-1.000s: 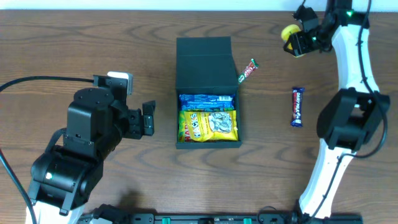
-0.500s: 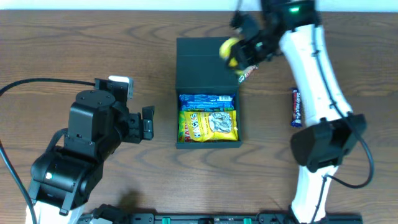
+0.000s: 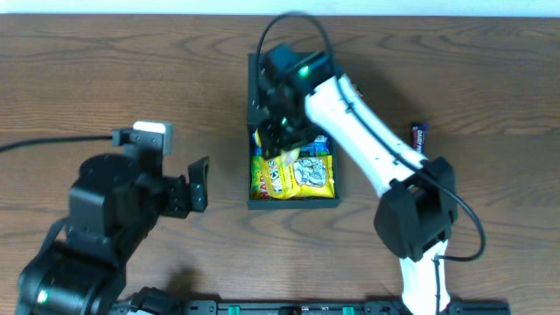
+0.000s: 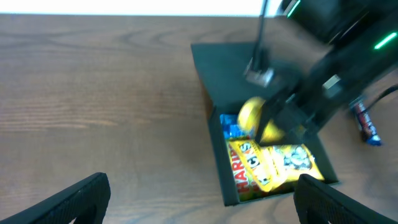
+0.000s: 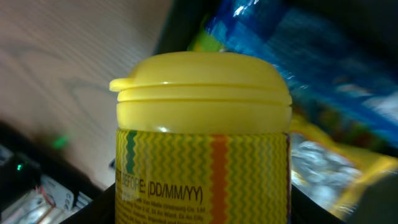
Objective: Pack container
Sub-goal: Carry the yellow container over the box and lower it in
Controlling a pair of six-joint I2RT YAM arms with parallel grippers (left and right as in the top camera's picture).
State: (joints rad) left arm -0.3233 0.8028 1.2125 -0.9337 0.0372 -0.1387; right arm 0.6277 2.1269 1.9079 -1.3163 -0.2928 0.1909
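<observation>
The black container (image 3: 293,204) stands open at the table's middle, its flip lid (image 4: 224,68) lying back. Inside lie a yellow bag (image 3: 302,178) and a blue packet (image 5: 323,68). My right gripper (image 3: 280,140) is shut on a yellow canister with a yellow lid (image 5: 202,143) and holds it over the container's far-left part; the canister also shows in the left wrist view (image 4: 254,118). My left gripper (image 3: 198,182) is open and empty, left of the container, its fingers wide apart in the left wrist view (image 4: 199,205).
A dark blue chocolate bar (image 3: 419,136) lies on the wooden table to the right of the container, partly behind the right arm; it also shows in the left wrist view (image 4: 367,121). The white right arm crosses over the container's right side.
My right gripper has carried the yellow canister from the far right corner leftward and down over the open container. The left arm has shifted slightly toward the front.
</observation>
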